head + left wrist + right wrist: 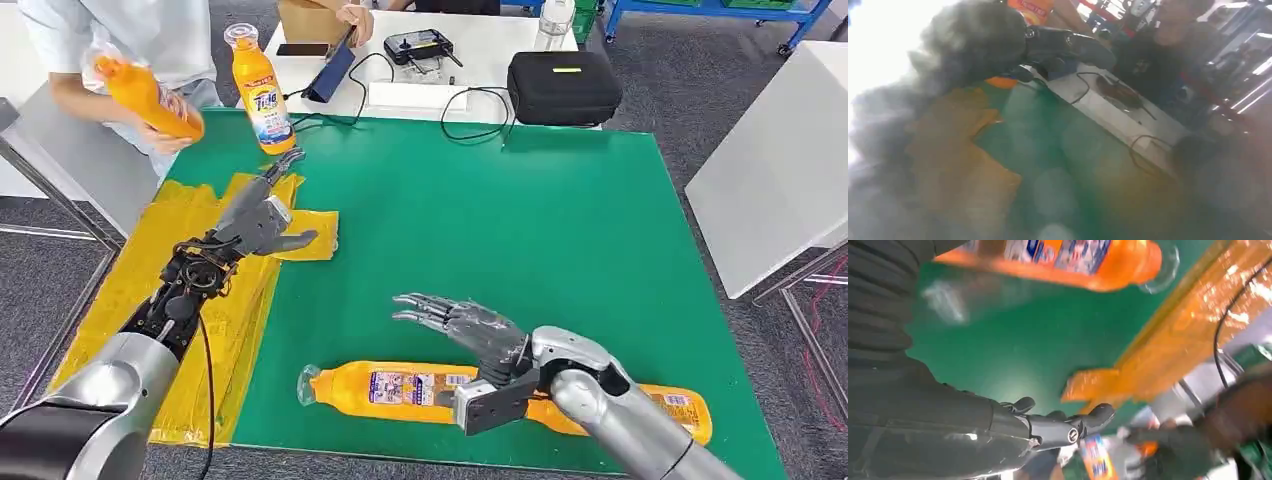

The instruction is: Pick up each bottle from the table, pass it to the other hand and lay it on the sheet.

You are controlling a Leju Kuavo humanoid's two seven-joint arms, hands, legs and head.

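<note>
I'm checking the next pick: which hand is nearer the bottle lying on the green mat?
Right. The right hand hovers open just above the lying bottle, over its middle. The left hand is well away, over the yellow sheet near the standing bottle.

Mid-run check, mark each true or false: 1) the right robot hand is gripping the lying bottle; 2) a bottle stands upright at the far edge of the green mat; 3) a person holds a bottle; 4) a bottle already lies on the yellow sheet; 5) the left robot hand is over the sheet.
1) False. The right robot hand is spread above the lying bottle, holding nothing.
2) True. The upright bottle stands at the far edge of the green mat.
3) True. A person's hand holds an orange bottle.
4) False. The yellow sheet has no bottle on it.
5) True. The left robot hand is over the sheet, holding nothing.
</note>
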